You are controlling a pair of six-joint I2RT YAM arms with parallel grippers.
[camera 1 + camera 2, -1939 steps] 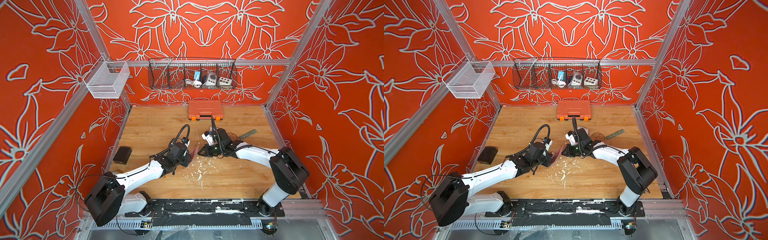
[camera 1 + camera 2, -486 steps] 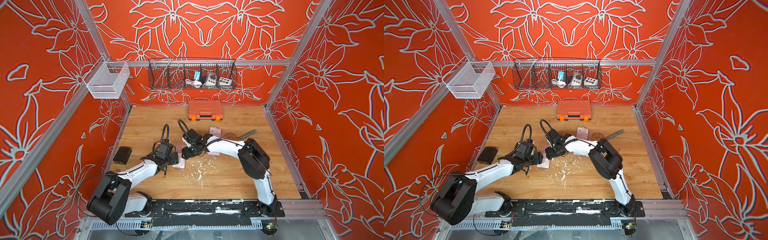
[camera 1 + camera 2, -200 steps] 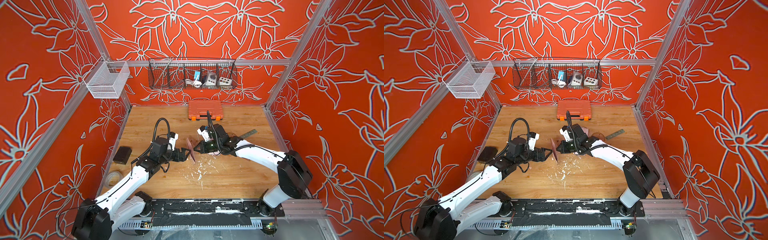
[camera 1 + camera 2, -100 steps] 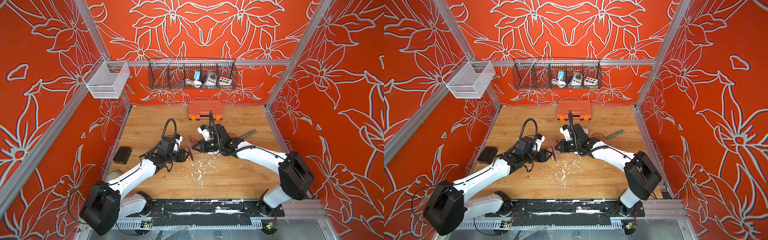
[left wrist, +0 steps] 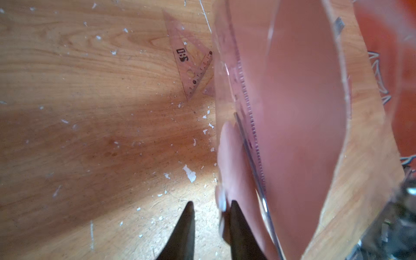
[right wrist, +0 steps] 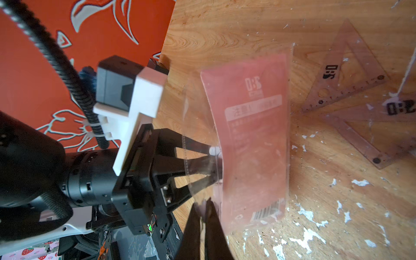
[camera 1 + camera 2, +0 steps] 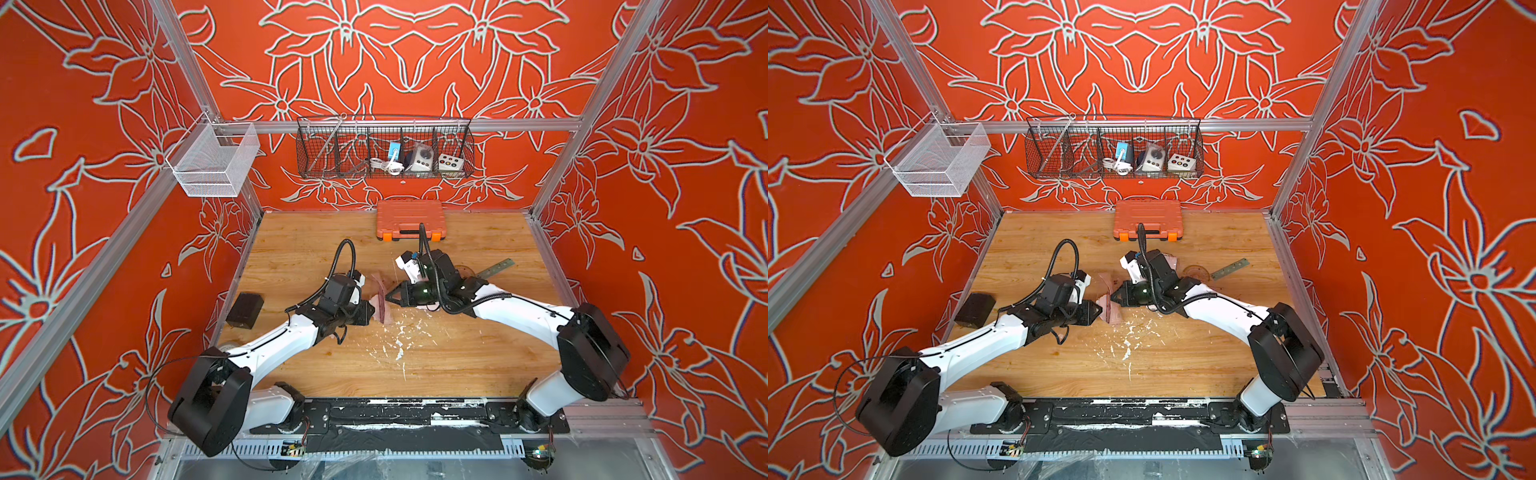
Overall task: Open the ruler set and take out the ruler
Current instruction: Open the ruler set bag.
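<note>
Barcoded pink ruler-set pouch (image 6: 254, 144)

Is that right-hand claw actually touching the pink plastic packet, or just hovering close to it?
Touching. The right wrist view shows the right gripper pinched shut, its two dark fingers meeting on the clear edge of the pink packet.

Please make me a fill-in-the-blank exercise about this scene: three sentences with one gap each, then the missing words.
1. The right gripper is ___ on an edge of the pink bag.
2. The case at the back of the table is ___ in colour.
3. The clear set square that lies on the wood near the bag has the shape of a ___.

Missing words: shut; orange; triangle.
</note>
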